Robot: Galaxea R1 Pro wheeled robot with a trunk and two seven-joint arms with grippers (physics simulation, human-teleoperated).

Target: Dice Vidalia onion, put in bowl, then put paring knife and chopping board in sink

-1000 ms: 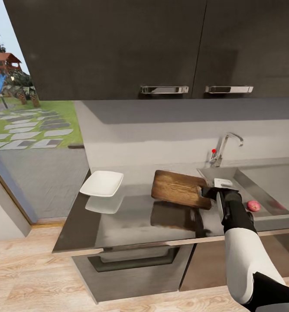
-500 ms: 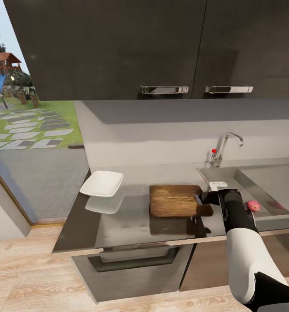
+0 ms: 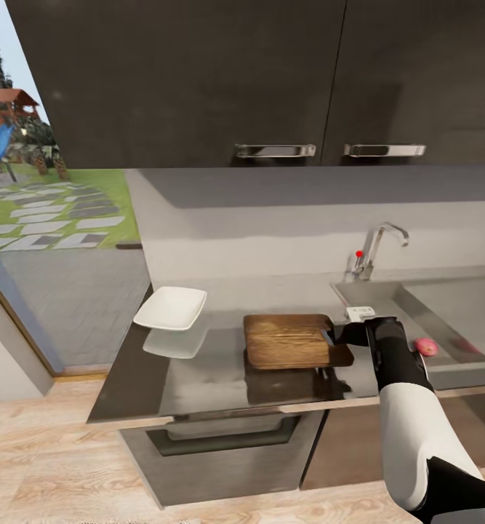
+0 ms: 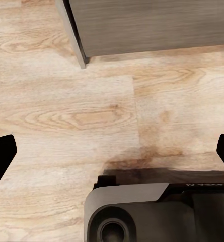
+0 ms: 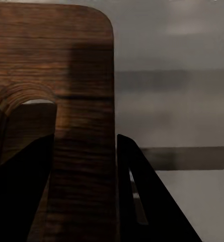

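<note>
Right wrist view shows the right end effector clamped on the board beside its slot, low over the desk; stiff, weighty wood, a sound edge hold.

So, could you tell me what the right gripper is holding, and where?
The right gripper holds the chopping board at its handle-slot end.
</note>
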